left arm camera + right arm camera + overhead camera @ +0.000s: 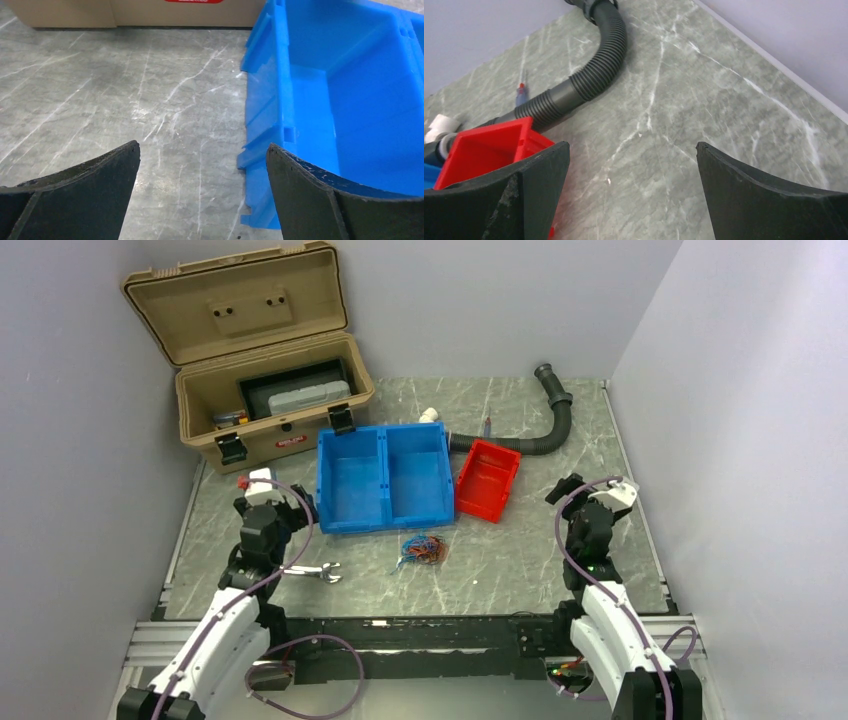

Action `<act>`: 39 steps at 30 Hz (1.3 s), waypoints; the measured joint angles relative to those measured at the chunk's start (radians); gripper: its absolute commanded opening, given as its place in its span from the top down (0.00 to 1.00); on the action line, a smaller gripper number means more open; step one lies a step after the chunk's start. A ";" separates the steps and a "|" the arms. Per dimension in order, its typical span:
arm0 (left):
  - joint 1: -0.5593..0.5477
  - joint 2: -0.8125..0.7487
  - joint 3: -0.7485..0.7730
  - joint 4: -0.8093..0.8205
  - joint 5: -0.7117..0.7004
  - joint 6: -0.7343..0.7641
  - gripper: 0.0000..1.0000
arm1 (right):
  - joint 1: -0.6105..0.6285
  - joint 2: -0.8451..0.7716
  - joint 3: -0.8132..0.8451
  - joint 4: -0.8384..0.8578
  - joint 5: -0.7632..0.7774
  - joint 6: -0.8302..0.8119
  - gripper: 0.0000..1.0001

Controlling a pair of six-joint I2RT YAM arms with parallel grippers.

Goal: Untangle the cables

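**Grey bench (520, 570), cables (421, 550) in a loose bunch**

We see the cables lying just in front of the blue bin (384, 478), well apart from both arms. Our left hand (202, 150) hangs beside that bin, fingers spread and empty. Our right hand (633, 147) hovers near the red bin (489, 145), fingers likewise apart, holding nothing.

The table (520, 560) top looks like grey-green marbled stone with white veins, smooth with a dull sheen. The blue bin (280, 100) is moulded plastic, smooth and glossy; the red bin (489, 145) is similar plastic. The hose (594, 75) is black ribbed plastic, semi-matt. The toolbox (235, 315) is tan plastic, matt. The wrench (318, 571) is bright metal. The left gripper (202, 148) and right gripper (633, 146) carry black fingers (90, 195), matt and finely grained, scuffed pale at the edges.
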 measured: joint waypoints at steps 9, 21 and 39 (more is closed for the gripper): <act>0.000 -0.107 0.000 -0.043 -0.059 -0.035 0.01 | 0.000 0.092 0.106 -0.206 0.107 0.122 0.00; -0.008 -0.116 -0.014 -0.003 0.231 0.018 0.01 | 0.129 0.151 0.285 -0.342 -0.207 0.063 0.15; -0.325 0.015 -0.014 0.103 0.566 0.111 0.04 | 0.743 0.511 0.338 -0.273 -0.489 -0.045 0.32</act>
